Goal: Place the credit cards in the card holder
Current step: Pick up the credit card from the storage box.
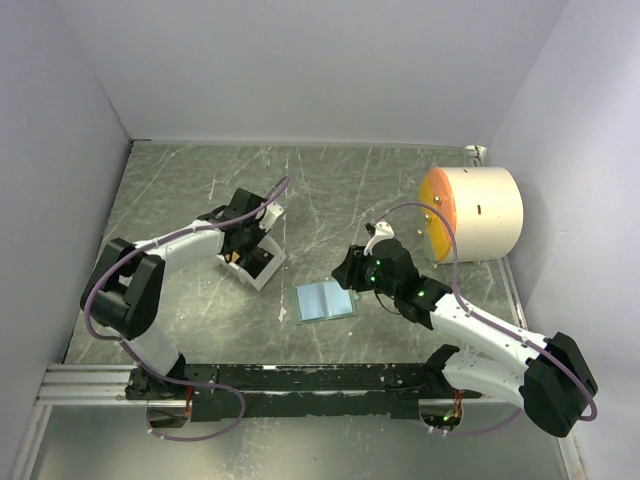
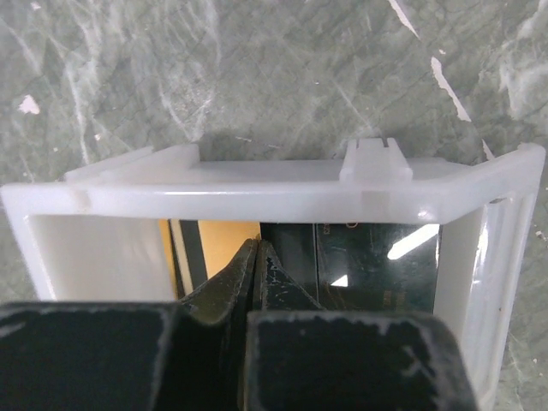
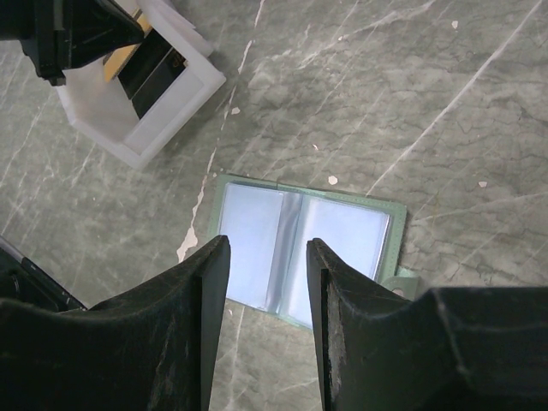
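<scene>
The card holder [image 1: 325, 300] lies open on the table, light blue inside with a sage-green edge; it also shows in the right wrist view [image 3: 347, 240]. My right gripper [image 3: 267, 241] is open and empty, hovering just above it; in the top view it [image 1: 352, 272] is at the holder's right side. The credit cards sit in a white tray [image 2: 257, 193]: a yellow-orange card [image 2: 218, 244] and black cards [image 2: 368, 257]. My left gripper [image 2: 257, 246] is down inside the tray with its jaws pressed together, tips among the cards. I cannot tell whether a card is pinched.
The white tray [image 1: 262, 268] sits left of the holder. A large cream cylinder with an orange face [image 1: 475, 212] stands at the back right. Walls close the table on three sides. A black rail runs along the near edge.
</scene>
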Robot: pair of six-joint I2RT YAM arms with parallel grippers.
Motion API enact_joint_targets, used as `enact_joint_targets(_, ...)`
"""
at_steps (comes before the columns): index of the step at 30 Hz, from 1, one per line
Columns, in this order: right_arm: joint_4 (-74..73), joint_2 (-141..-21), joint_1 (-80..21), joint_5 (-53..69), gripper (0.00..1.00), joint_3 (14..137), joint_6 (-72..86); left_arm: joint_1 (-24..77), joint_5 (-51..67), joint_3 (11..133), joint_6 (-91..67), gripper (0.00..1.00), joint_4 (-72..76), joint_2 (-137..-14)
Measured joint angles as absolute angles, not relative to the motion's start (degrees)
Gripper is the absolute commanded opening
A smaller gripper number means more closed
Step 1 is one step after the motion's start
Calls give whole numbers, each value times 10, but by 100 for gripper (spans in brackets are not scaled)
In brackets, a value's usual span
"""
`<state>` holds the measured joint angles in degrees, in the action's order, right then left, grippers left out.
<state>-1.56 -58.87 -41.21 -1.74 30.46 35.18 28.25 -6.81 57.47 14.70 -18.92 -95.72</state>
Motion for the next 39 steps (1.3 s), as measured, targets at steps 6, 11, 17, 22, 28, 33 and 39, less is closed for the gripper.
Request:
enact_joint_targets(6, -15, -589, -412, -15, 41, 305, 354, 288, -120, 579, 143, 7, -203, -927)
enact_joint_targets(11, -15, -589, -412, -12, 41, 304, 357, 291, -159, 583, 139, 7, -204, -891)
enact_joint_targets(17, -11, -588, -412, -9, 41, 304, 359, 291, -177, 594, 138, 7, -204, -866)
enact_joint_targets(22, -11, -589, -412, -8, 41, 304, 359, 291, -178, 597, 131, 7, -206, -865)
enact_joint_targets(28, 11, -602, -412, 13, 41, 307, 361, 291, -166, 613, 110, 7, -223, -866)
enact_joint_targets(33, 46, -663, -412, 48, 41, 341, 374, 291, -141, 614, 87, 7, -234, -866)
enact_joint_targets(39, 133, -762, -412, 103, 39, 377, 418, 291, -118, 614, 60, 7, -239, -862)
